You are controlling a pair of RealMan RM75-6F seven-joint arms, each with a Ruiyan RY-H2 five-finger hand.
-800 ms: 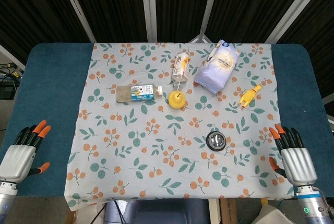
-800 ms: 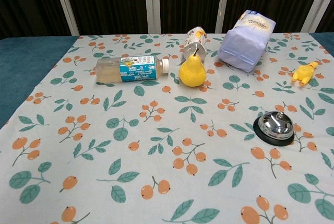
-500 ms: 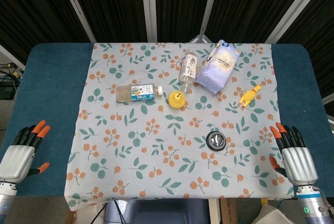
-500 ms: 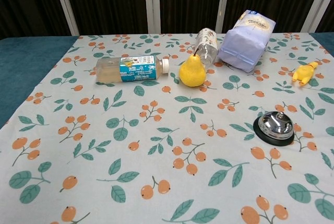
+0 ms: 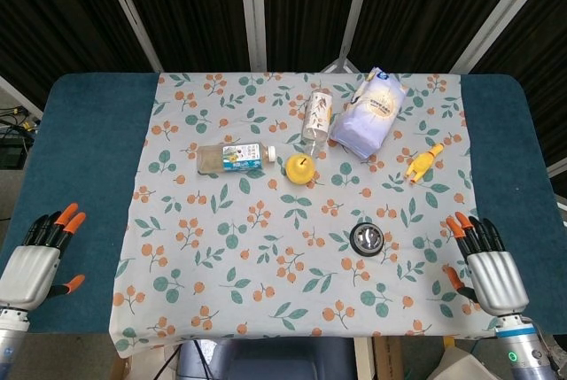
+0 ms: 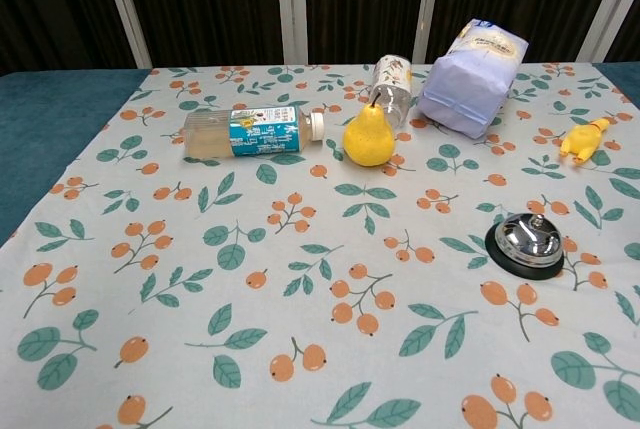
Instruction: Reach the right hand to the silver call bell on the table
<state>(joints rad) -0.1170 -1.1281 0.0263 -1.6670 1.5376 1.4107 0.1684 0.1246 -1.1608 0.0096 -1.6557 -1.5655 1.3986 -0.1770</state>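
The silver call bell (image 5: 368,238) on its black base sits on the floral cloth, right of centre; the chest view shows the call bell (image 6: 528,239) at the right. My right hand (image 5: 485,265) hovers at the cloth's right edge near the front, well to the right of the bell, fingers spread and holding nothing. At the front left over the blue table, my left hand (image 5: 37,256) is open and empty. Neither hand appears in the chest view.
At the back of the cloth lie a plastic bottle (image 5: 232,158), a yellow pear (image 5: 300,167), a small clear bottle (image 5: 316,115), a lavender bag (image 5: 371,112) and a yellow toy chicken (image 5: 423,162). The blue table (image 5: 84,150) borders the cloth.
My right hand has shifted left, toward the bell. The small clear bottle behind the pear has rolled to a new angle. The left hand stays still.
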